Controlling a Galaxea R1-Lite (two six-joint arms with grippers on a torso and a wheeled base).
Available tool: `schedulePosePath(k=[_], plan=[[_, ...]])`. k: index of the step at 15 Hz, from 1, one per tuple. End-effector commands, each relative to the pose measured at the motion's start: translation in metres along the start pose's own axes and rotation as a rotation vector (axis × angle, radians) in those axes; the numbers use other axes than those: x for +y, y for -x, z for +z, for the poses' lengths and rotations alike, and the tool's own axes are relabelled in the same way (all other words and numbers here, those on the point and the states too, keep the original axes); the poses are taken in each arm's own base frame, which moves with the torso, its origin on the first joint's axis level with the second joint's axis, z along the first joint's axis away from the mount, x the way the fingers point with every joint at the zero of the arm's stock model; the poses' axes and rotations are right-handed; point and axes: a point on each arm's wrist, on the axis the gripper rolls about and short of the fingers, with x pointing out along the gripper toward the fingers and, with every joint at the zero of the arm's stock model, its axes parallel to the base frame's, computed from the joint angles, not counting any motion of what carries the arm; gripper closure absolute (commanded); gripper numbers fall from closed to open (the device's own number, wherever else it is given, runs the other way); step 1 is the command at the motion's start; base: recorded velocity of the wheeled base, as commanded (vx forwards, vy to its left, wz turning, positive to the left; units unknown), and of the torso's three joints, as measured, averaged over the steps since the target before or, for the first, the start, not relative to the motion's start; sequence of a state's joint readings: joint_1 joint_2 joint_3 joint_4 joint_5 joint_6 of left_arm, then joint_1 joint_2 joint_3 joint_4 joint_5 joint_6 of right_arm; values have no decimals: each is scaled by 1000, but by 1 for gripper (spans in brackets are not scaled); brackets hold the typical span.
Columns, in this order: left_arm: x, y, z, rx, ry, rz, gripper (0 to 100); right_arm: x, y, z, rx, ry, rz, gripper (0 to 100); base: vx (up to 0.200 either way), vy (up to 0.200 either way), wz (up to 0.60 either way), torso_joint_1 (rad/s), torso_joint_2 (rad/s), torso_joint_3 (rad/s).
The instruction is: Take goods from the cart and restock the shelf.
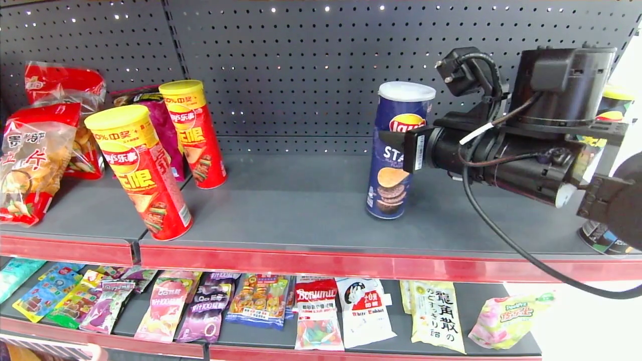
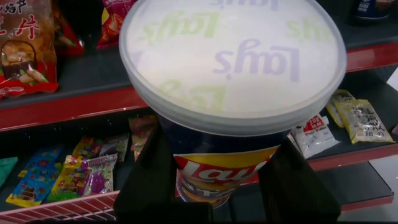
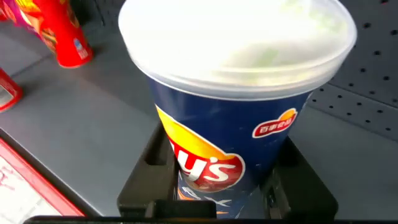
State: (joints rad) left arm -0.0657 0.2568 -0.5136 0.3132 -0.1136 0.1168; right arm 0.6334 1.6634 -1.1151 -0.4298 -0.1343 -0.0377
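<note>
R gripper [image 3: 221, 186] is clamped on blue can [image 1: 391, 185], which stands on shelf [image 1: 311, 210] right of centre, so check base sits flat, then open slow & back straight out w/o nudging it; L gripper [image 2: 221, 186] grips 2nd can [image 2: 233, 62] in front of shelf.

- The shelf [image 1: 301, 200] is smooth, matt grey metal; its back panel [image 1: 301, 60] is perforated metal, equally matt.
- The edge strip [image 1: 351, 263] is glossy red.
- The blue can [image 1: 396, 150] has a glossy printed wall and a frosted plastic lid [image 1: 407, 91].
- The snack bags [image 1: 30, 155] are shiny, crinkled film.
</note>
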Motion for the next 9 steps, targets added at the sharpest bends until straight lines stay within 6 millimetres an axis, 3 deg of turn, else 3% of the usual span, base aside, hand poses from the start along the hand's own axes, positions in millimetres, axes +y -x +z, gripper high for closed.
schedulePosePath(k=[1, 5, 9], plan=[[0, 0, 0, 2, 0, 0, 100, 8, 8, -6, -2, 6, 24, 100, 0, 0, 0, 0, 0, 0], [0, 0, 0, 2, 0, 0, 100, 23, 11, -18, 36, 17, 28, 100, 0, 0, 0, 0, 0, 0], [0, 0, 0, 2, 0, -2, 100, 33, 13, -18, 34, 21, 52, 100, 0, 0, 0, 0, 0, 0]])
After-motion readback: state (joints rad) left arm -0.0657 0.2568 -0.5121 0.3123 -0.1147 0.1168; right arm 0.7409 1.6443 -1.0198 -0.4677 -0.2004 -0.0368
